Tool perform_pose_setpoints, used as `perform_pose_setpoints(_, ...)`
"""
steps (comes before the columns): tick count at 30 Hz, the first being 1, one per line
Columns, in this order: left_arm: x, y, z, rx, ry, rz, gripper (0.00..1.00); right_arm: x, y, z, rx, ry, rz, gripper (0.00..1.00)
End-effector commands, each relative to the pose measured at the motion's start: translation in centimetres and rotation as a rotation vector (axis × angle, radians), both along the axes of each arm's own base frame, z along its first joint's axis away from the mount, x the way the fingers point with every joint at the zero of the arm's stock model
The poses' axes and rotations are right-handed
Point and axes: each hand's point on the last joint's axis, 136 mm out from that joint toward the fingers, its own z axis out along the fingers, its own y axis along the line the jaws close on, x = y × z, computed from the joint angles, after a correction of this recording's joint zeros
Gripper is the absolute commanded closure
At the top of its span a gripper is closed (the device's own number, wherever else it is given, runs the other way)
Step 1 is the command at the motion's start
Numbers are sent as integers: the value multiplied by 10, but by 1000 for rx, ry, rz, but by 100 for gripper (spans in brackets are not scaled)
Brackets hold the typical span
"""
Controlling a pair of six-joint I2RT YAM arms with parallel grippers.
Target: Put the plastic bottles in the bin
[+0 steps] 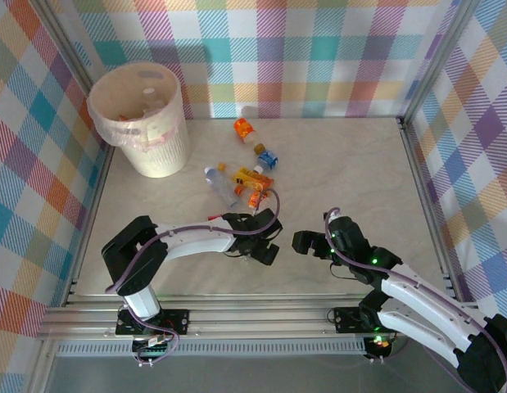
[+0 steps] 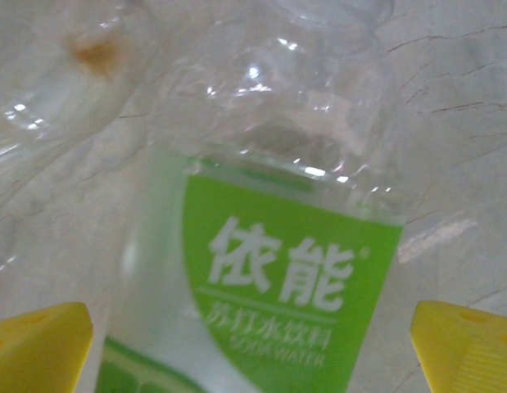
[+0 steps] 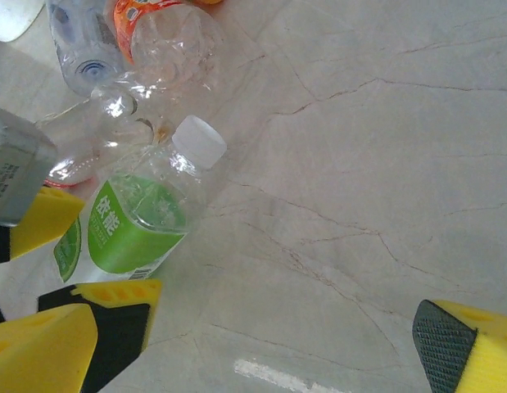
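**A:** What is seen nearest the arm bases?

**B:** The left gripper (image 1: pixel 260 246) is seen low over the table (image 1: pixel 359 180). Its yellow fingers (image 2: pixel 36 344) are spread, one on each side of a green-labelled bottle (image 3: pixel 130 225) that is laid on its side. Whether the label is touched cannot be told.

**A:** And the right gripper (image 1: pixel 306 242)?

**B:** It is held just beside the left one, with its jaws spread wide over the tabletop.

**A:** How is the green-labelled bottle closed?

**B:** A white cap (image 3: pixel 198 141) is seen on it, pointed away from the left wrist.

**A:** What is found farther out?

**B:** Several plastic bottles (image 1: pixel 249 182) are bunched just beyond the grippers, with a clear one (image 1: pixel 220 184) on the left of the bunch. Past them a blue-labelled bottle (image 1: pixel 267 158) is seen, then an orange bottle (image 1: pixel 243 128) near the back wall.

**A:** And the bin (image 1: pixel 159 155)?

**B:** It is stood upright in the far left corner, well apart from the green-labelled bottle. A thin liner (image 1: pixel 101 110) is folded over its rim. Its contents cannot be made out.
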Motion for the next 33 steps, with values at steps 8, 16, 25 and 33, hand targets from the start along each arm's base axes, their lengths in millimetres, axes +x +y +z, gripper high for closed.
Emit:
perform_pose_setpoints(8, -1, -10, -12, 62, -2, -39, 3, -6, -5, -19, -61, 77, -6, 0)
perform_pose_setpoints(16, 1, -7, -18, 86, -18, -17, 15, -4, -5, -28, -87, 113, -21, 0)
perform_pose_setpoints(25, 3, -10, -9, 35, -41, -1, 38, -4, 0, -28, -80, 115, 6, 0)
perform_pose_setpoints(33, 5, -22, 22, -85, -82, -4, 49, 2, 2, -25, -98, 101, 15, 0)
